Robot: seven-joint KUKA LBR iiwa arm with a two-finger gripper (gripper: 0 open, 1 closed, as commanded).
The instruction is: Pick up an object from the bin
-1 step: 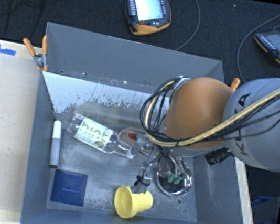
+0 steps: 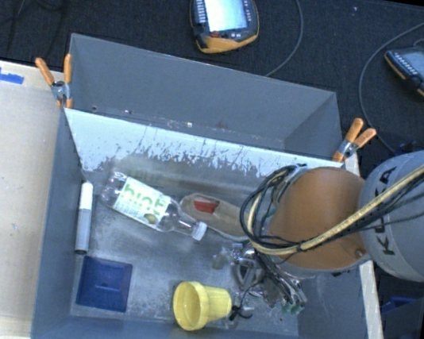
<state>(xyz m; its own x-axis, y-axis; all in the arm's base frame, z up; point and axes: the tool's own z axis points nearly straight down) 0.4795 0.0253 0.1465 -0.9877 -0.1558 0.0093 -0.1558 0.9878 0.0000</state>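
Yellow cup [image 2: 201, 305] is the thing to look at here. It's lying on its side near the front wall of the bin [image 2: 198, 106], a bit right of the middle. Its long axis runs roughly left to right across the floor, tilted just slightly up toward the right. The wide open mouth points left and a little toward the front, and the narrower bottom end points right, straight at the gripper [image 2: 244, 305]. The gripper sits just beside that bottom end, basically touching it or a hair off, I honestly can't say which. I also can't tell whether the gripper is open or closed, because it's a tangle of metal and wires under the orange wrist cover [image 2: 317, 214], and the cup doesn't look like it's inside it. Black cables [image 2: 258, 205] loop off the left side of that cover. The rest of the stuff is well apart from the cup. A clear bottle with a green label [image 2: 142, 203] lies on its side in the middle, white cap pointing down-right. A second clear bottle with a red label [image 2: 209, 208] is just behind it, partly hidden by the cables. A grey marker [image 2: 84, 218] lies along the left wall, and a blue square block [image 2: 104, 283] is in the front left corner.
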